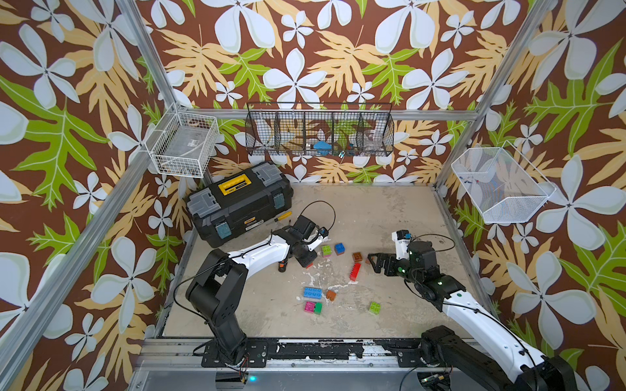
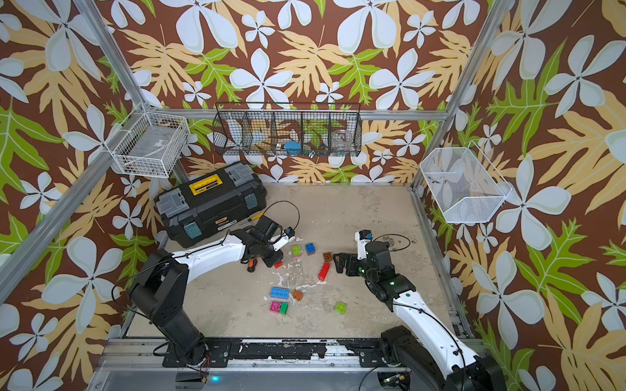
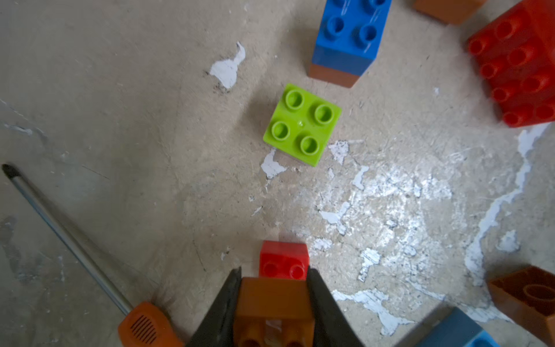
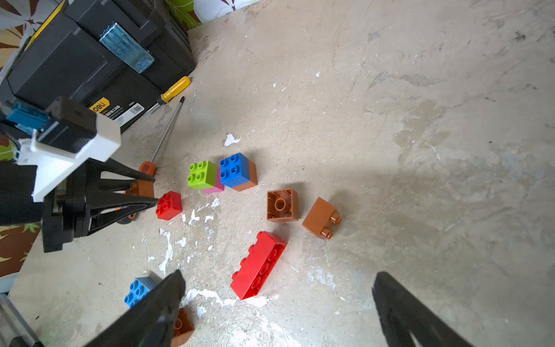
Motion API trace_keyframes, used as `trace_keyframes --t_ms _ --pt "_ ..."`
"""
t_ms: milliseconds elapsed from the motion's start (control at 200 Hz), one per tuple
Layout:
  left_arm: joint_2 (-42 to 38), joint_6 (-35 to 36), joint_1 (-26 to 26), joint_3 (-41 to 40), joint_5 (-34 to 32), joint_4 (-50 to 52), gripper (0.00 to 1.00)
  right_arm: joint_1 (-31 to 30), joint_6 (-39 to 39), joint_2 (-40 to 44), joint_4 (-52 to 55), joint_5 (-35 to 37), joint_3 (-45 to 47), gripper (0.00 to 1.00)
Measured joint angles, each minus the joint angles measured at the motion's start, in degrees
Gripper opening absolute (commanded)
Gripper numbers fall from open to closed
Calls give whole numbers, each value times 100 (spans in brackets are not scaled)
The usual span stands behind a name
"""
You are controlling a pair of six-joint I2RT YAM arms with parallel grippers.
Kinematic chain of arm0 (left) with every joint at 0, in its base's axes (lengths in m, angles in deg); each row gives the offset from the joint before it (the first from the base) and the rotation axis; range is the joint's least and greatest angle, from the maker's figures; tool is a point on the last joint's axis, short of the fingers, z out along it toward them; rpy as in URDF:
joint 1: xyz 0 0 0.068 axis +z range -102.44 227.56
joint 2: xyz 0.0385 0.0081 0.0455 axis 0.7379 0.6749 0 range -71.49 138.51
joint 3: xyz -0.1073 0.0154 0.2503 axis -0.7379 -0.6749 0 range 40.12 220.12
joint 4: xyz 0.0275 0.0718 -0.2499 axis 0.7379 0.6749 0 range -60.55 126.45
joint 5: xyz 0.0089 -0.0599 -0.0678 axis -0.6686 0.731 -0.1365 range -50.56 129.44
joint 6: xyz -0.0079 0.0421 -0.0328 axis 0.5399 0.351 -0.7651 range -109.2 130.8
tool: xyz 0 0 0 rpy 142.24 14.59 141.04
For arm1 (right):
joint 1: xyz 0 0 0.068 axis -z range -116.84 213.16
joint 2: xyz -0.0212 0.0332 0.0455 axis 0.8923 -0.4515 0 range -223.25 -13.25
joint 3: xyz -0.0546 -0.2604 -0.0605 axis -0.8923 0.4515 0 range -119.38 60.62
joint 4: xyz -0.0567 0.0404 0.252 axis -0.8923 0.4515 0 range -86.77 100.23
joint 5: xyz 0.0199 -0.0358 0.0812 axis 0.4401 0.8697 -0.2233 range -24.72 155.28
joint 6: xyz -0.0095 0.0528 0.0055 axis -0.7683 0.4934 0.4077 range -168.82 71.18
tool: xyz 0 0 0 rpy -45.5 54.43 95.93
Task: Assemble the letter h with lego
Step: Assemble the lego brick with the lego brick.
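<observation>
Tabletop, worn beige, boxed in by floral walls. A black toolbox sits at its far left corner. Two robot arms reach in from the near edge. The left gripper is low over the table just in front of the toolbox, its fingers clamped on an orange cube. A red cube stands on the table just past the fingertips, apart from that cube. The right gripper hovers right of centre, fingers spread wide and empty. An orange-handled screwdriver lies beside the left gripper, and a yellow-handled screwdriver lies just beside the toolbox. The lego is scattered over the middle of the table, all loose bricks or stacks of two. A long red brick lies on its side near the right gripper. A long blue brick lies flat nearer the front, with an orange brick just beside it. Between the grippers stand a green-pink stack and a blue-orange stack, side by side. An upturned orange cube and a tipped orange cube lie near the long red brick. At the front, a pink cube and a green cube touch, and a lone green cube sits apart to their right.
</observation>
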Motion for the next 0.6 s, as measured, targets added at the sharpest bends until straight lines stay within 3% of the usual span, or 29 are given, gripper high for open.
trace_keyframes --t_ms 430,600 --pt "415 -17 0 144 11 63 19 0 17 11 -2 24 11 100" --pt "439 13 0 170 13 63 25 0 -4 7 0 24 -98 100"
